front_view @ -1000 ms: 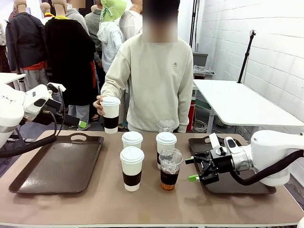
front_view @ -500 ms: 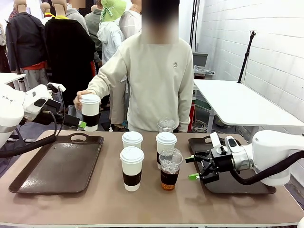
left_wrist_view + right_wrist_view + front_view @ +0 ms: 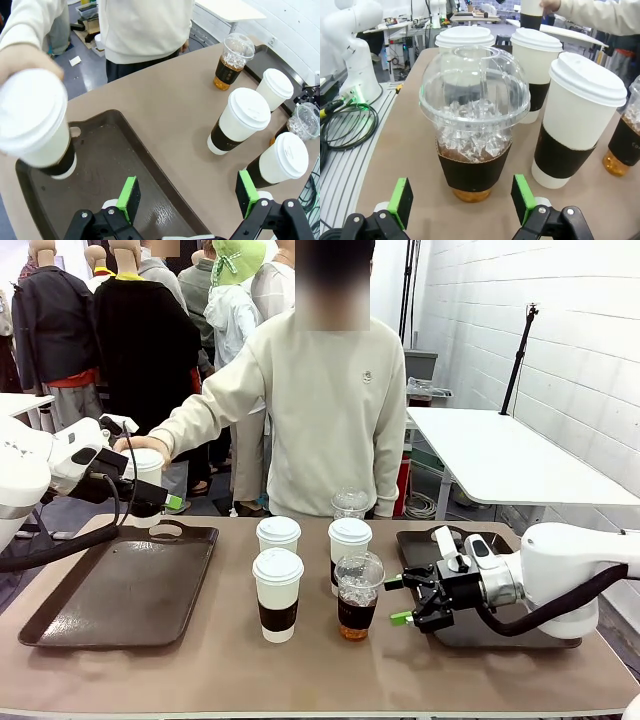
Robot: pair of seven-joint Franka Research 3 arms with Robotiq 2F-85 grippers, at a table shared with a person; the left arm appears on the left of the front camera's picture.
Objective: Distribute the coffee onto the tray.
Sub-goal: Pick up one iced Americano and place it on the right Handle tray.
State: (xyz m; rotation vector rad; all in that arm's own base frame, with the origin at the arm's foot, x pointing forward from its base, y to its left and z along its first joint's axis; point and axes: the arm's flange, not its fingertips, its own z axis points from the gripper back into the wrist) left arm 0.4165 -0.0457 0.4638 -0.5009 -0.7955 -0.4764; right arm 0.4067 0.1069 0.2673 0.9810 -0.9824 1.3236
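Observation:
Coffee cups stand mid-table: three white lidded cups with brown sleeves (image 3: 277,592) (image 3: 278,533) (image 3: 350,540) and two clear dome-lidded iced coffees (image 3: 358,595) (image 3: 350,503). A person's hand holds another white cup (image 3: 146,466) (image 3: 34,122) above the far end of the left tray (image 3: 110,600) (image 3: 115,165). My left gripper (image 3: 150,495) (image 3: 188,190) is open beside that cup, with nothing between its fingers. The right gripper (image 3: 398,600) (image 3: 462,197) is open, its pads just short of the near iced coffee (image 3: 474,125).
A second brown tray (image 3: 415,540) lies at the right, under my right arm. The person stands at the far side of the table, one arm stretched toward the left tray. A white table stands behind at the right.
The person has carried the white cup left to beside my left gripper. My right gripper has crept left toward the near iced coffee.

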